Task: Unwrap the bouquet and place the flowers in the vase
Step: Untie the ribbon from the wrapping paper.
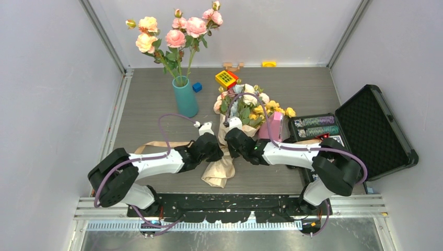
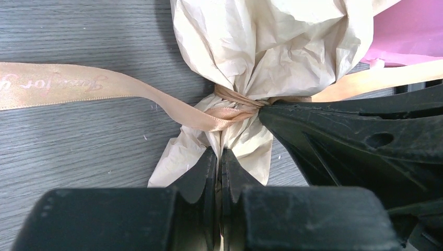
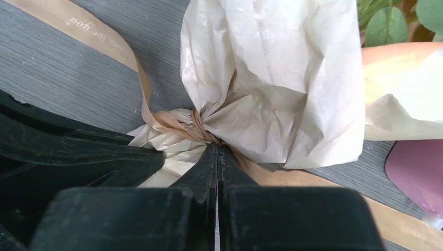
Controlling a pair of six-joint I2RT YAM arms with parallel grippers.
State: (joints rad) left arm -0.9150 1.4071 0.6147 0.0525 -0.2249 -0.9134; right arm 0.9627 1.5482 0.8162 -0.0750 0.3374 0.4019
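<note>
Left gripper (image 2: 219, 157) pinches the paper tail of the bouquet (image 1: 245, 112). Right gripper (image 3: 217, 150) is closed at the ribbon knot (image 3: 201, 128), perhaps nipping it. Roses (image 1: 176, 37) crowd the vase (image 1: 185, 99).

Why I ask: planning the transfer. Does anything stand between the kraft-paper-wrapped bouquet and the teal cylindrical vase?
Long-stemmed pink and peach roses occupy the mouth of the teal vase; a small blue block lies roughly between it and the bouquet.

You have a grey wood-grain table (image 1: 151, 89): bouquet (image 1: 245, 112) lying mid-table, vase (image 1: 185, 99) standing toward its far-left corner, open black case (image 1: 373, 133) at its right edge.
</note>
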